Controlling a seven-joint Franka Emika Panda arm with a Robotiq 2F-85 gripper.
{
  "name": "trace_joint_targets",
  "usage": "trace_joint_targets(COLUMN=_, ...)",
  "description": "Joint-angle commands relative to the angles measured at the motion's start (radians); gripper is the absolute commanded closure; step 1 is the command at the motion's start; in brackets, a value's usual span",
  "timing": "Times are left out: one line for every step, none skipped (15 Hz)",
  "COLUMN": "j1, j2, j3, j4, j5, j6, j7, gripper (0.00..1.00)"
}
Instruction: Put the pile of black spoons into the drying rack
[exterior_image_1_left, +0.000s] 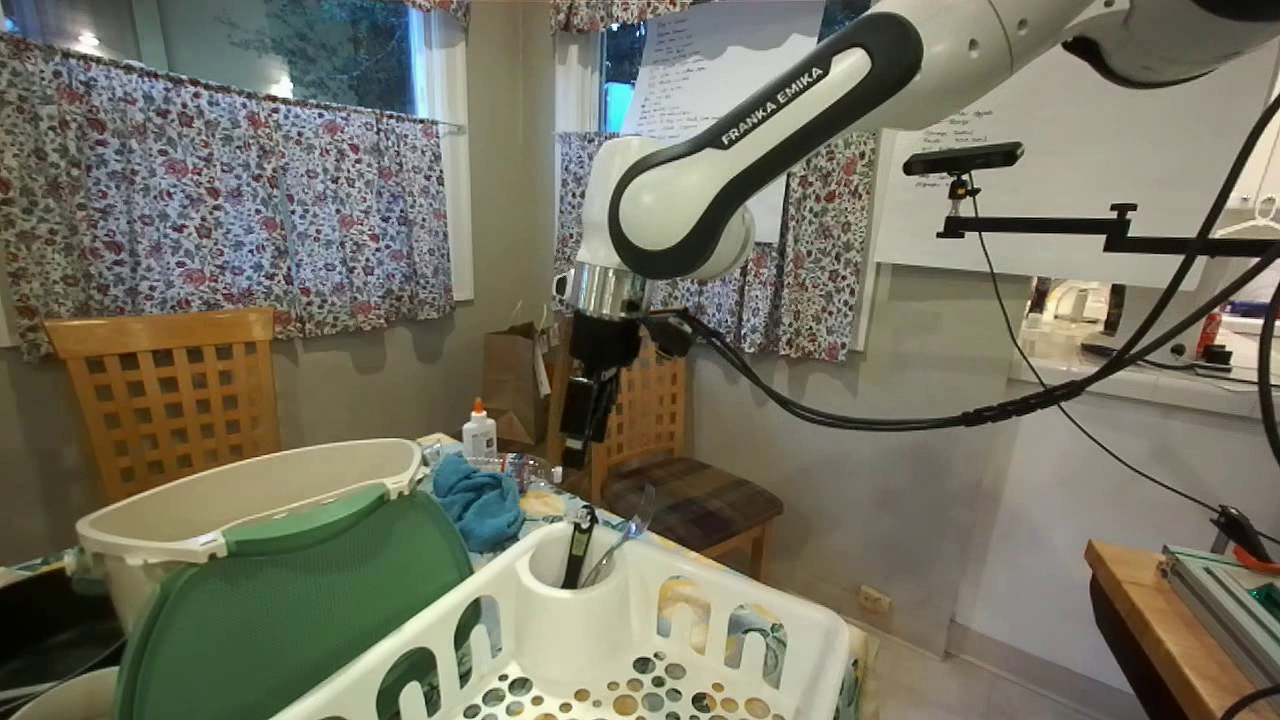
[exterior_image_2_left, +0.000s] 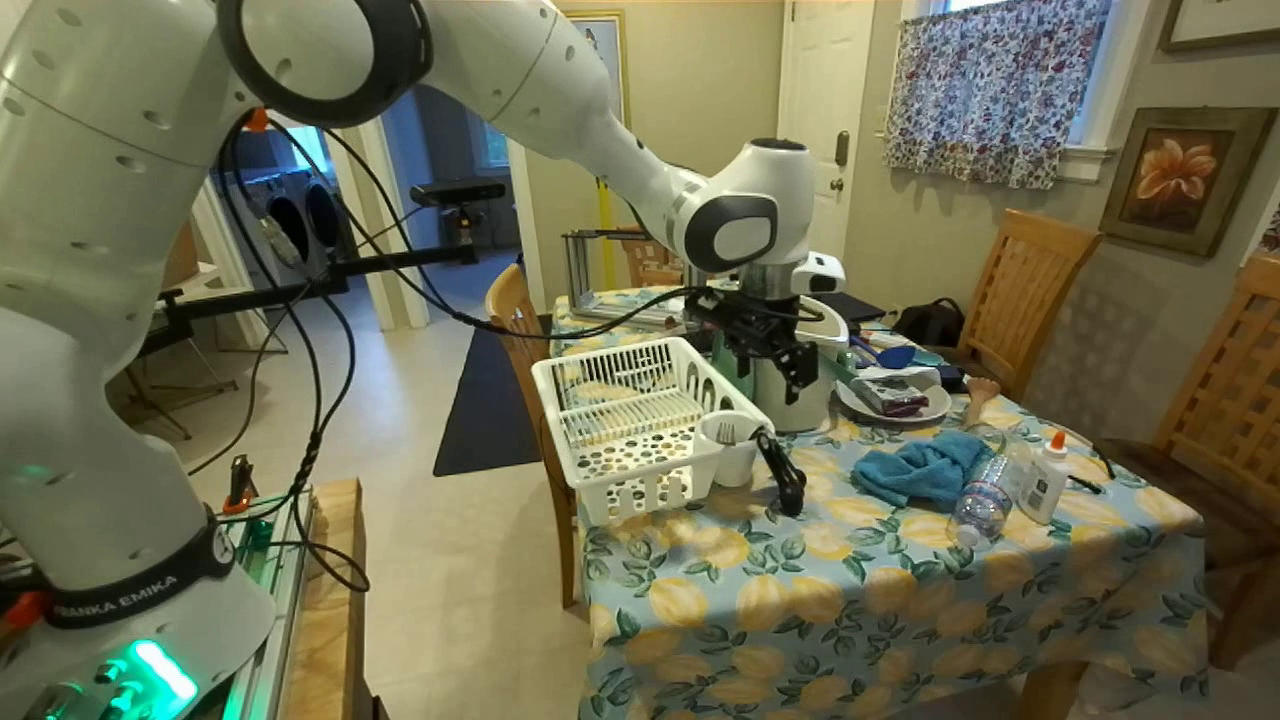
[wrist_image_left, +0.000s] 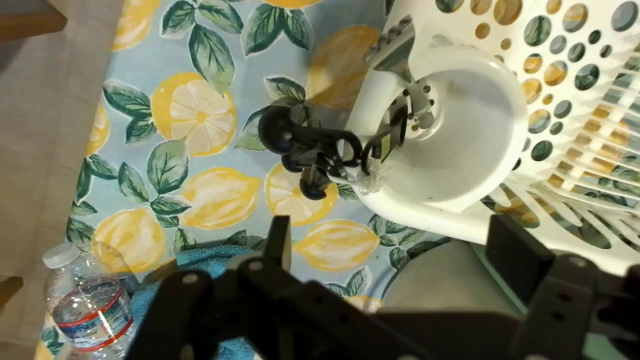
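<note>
The pile of black spoons (wrist_image_left: 310, 142) is bunched at the rim of the white utensil cup in the wrist view. The spoons (exterior_image_2_left: 782, 475) hang over the outside of the cup in an exterior view. In another exterior view a black handle (exterior_image_1_left: 578, 548) stands at the cup. The cup (wrist_image_left: 465, 130) belongs to the white drying rack (exterior_image_1_left: 800, 620), which also shows in an exterior view (exterior_image_2_left: 590, 480). My gripper (wrist_image_left: 397, 245) is open, with nothing between its fingers. It is above and apart from the rack and the spoons, also in both exterior views (exterior_image_1_left: 582, 440) (exterior_image_2_left: 795, 375).
A silver fork (wrist_image_left: 400, 57) leans in the cup. A beige tub (exterior_image_1_left: 250, 480) and a green board (exterior_image_1_left: 310, 600) stand beside the rack. A blue cloth (exterior_image_2_left: 925, 470), a plastic bottle (exterior_image_2_left: 985, 500) and a glue bottle (exterior_image_2_left: 1045, 485) lie or stand on the lemon-print table.
</note>
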Motion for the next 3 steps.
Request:
trace_joint_targets(j1=-0.004, j2=-0.006, j3=0.004, j4=-0.006, j5=-0.005, j6=-0.001, j7=0.003, gripper=0.0)
trace_joint_targets(j1=-0.003, j2=-0.009, j3=0.004, j4=-0.01, j5=-0.005, j6=0.0, j7=0.003, gripper=0.0)
trace_joint_targets(j1=-0.003, j2=-0.01, j3=0.004, j4=-0.014, j5=-0.005, j6=0.002, j7=0.003, gripper=0.0)
